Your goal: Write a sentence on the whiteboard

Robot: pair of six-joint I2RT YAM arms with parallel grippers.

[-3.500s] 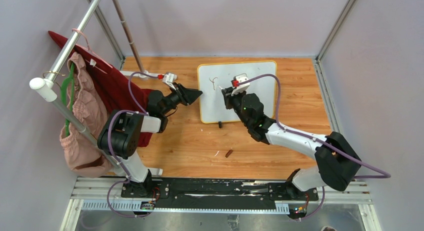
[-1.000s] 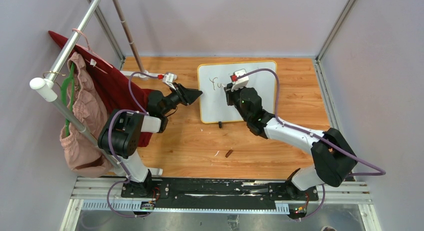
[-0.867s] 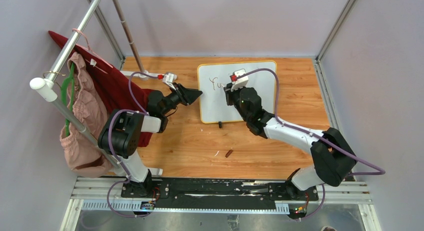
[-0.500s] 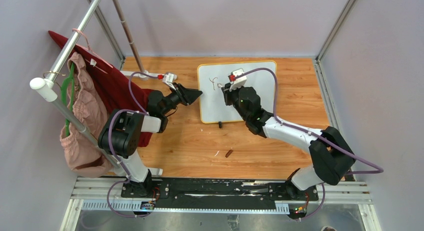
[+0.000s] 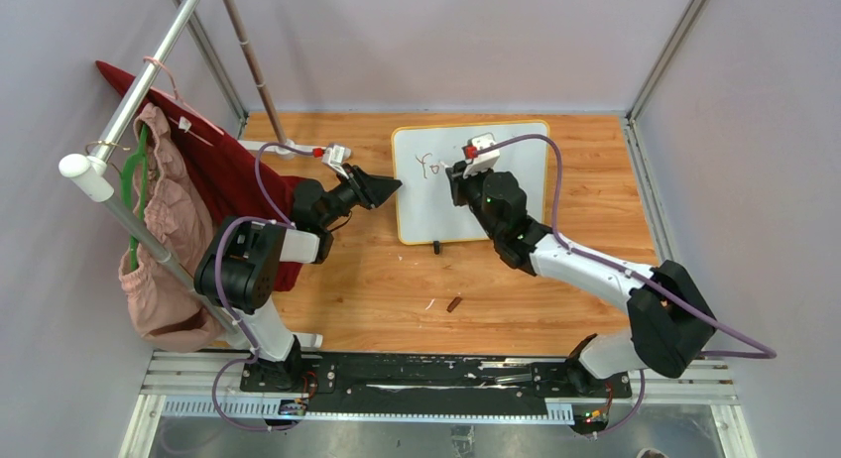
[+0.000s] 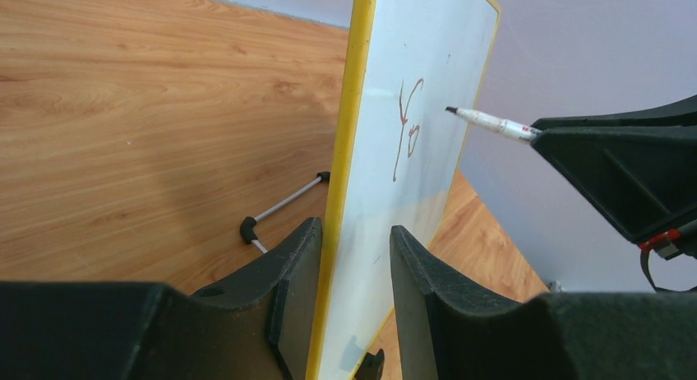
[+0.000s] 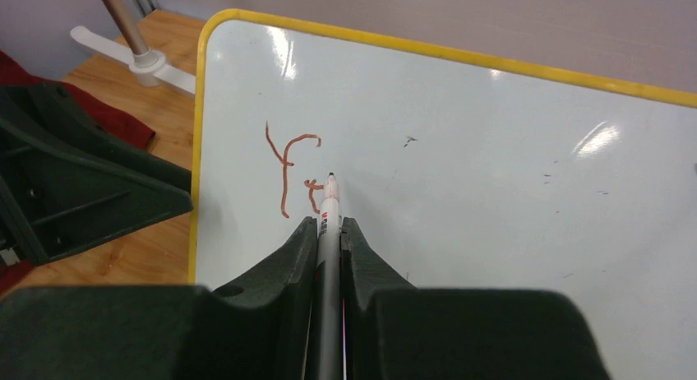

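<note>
On far middle of table, whiteboard, left rim pinched by left gripper, right gripper clamped on marker, shifted slightly right since earlier, sentence grown to two letters.

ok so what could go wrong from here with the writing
1. The left gripper straddles the rim of the whiteboard, and I can't tell how firmly it grips. Pen pressure might shift the board mid-stroke.
2. The marker, clamped in the right gripper, has its tip right beside the first letters. The next strokes could overlap them and leave the word hard to read.
</note>
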